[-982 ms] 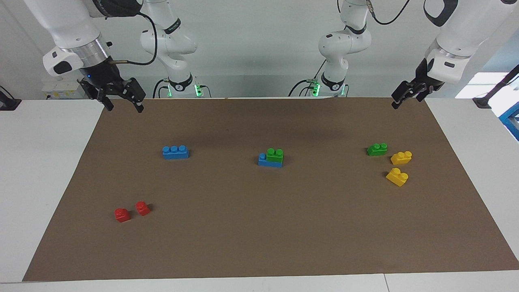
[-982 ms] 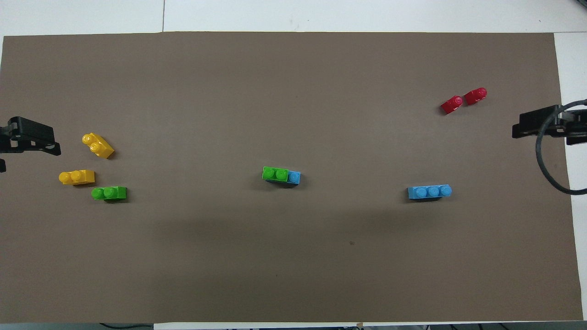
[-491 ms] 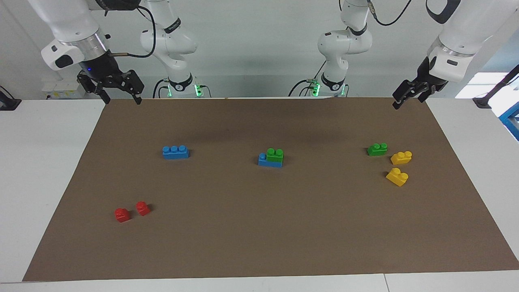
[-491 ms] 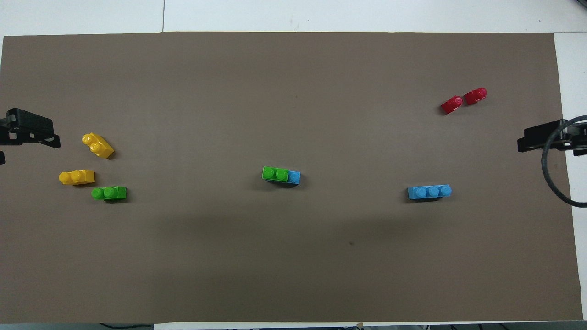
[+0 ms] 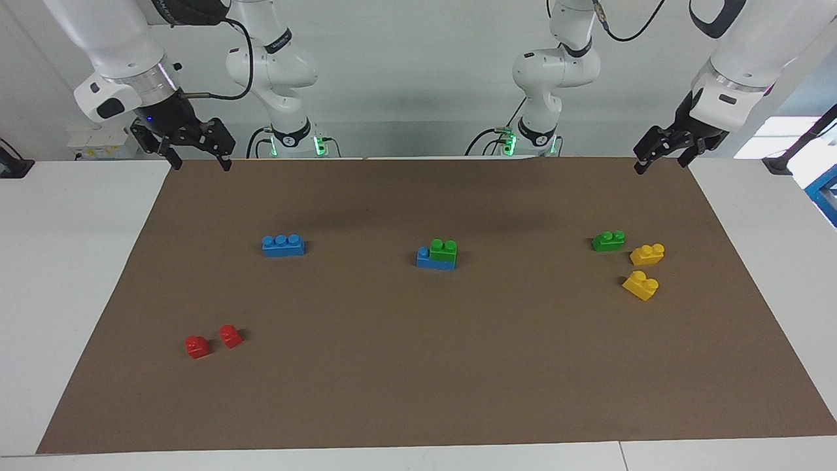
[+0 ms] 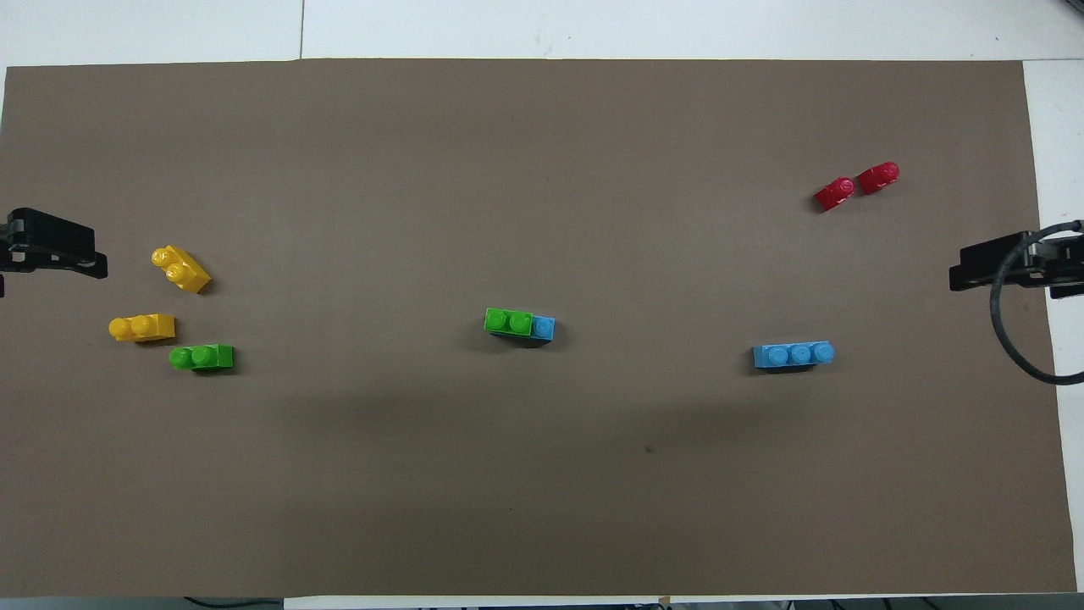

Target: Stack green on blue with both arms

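Note:
A green brick (image 5: pixel 444 251) sits stacked on a blue brick (image 5: pixel 425 260) at the middle of the brown mat; the pair also shows in the overhead view, green (image 6: pixel 508 322) on blue (image 6: pixel 544 328). A second green brick (image 5: pixel 608 241) lies loose toward the left arm's end. A second blue brick (image 5: pixel 282 245) lies loose toward the right arm's end. My right gripper (image 5: pixel 199 160) is open and empty, raised over the middle of the mat's side edge at its own end. My left gripper (image 5: pixel 660 160) is open and empty, raised over the middle of the side edge at its own end.
Two yellow bricks (image 5: pixel 647 254) (image 5: pixel 641 285) lie beside the loose green brick, farther from the robots. Two small red bricks (image 5: pixel 197 347) (image 5: pixel 229 335) lie toward the right arm's end, farther from the robots than the loose blue brick. The brown mat (image 5: pixel 418 392) covers most of the white table.
The right gripper has drawn back a little toward the robots' edge of the mat. The left gripper has barely shifted. No brick has moved.

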You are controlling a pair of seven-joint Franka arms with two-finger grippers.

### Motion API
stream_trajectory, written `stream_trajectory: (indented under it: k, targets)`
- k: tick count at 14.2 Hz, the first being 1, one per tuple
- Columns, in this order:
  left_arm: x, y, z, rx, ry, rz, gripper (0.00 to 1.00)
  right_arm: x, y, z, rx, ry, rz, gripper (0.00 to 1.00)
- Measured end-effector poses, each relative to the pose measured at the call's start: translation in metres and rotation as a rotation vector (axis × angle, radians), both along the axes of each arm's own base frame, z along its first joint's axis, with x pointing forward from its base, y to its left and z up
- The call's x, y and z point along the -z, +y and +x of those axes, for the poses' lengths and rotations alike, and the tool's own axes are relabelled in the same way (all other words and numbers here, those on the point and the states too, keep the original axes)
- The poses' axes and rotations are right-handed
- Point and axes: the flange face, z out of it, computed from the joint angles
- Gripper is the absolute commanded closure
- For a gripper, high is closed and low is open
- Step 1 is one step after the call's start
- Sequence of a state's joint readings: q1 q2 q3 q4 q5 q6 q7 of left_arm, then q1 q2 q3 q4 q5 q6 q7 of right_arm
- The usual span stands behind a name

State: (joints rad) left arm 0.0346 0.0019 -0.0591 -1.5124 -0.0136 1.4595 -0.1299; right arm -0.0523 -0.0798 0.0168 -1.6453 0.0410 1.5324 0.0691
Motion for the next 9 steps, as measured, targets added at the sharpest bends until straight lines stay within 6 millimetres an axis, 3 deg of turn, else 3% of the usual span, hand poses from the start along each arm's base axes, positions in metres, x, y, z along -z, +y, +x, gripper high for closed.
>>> stream_trajectory:
  k: [9]
  targets:
    - [-0.0002, -0.0022, 0.0000, 0.032, -0.001, -0.002, 0.00, 0.0006, -0.0058, -0.0002, -0.004, 0.004, -0.075, 0.00]
